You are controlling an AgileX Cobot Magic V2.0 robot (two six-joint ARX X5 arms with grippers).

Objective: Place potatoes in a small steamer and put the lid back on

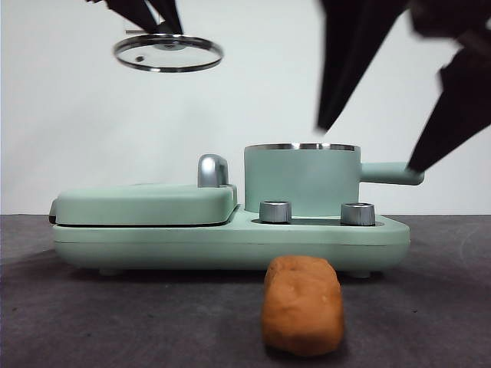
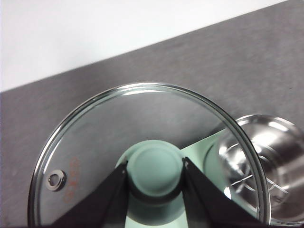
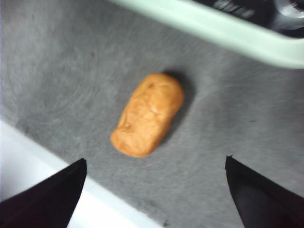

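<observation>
The potato lies on the grey table in front of the appliance; it also shows in the right wrist view. The mint-green steamer pot stands uncovered on the appliance's right side, handle pointing right; its steel inside shows in the left wrist view. My left gripper is shut on the mint-green knob of the glass lid and holds it high, up and left of the pot. My right gripper is open and empty, above the potato.
The flat mint-green grill plate with its chrome handle sits left of the pot on the same base. Two silver dials face front. The table's white front edge is near the potato.
</observation>
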